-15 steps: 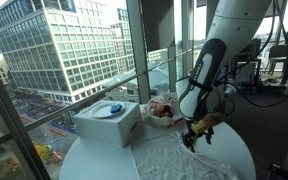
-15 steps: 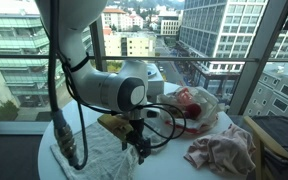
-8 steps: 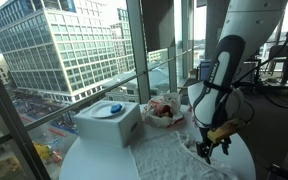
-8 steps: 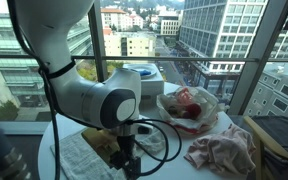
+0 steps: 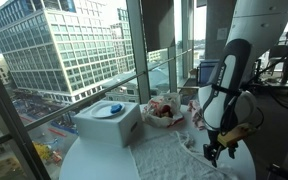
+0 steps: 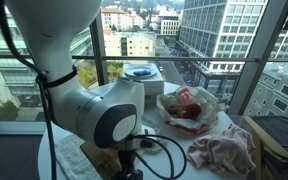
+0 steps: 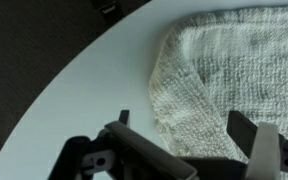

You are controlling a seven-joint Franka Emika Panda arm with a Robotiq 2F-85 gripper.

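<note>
Bare table nxt to towel

Within the last second the gripper has travelled away from the plastic bag and across the white towel, reaching the towel's edge on the room side of the round table. It has also descended closer to the tabletop. In an exterior view the arm has swung toward the camera and now hides more of the towel
</note>
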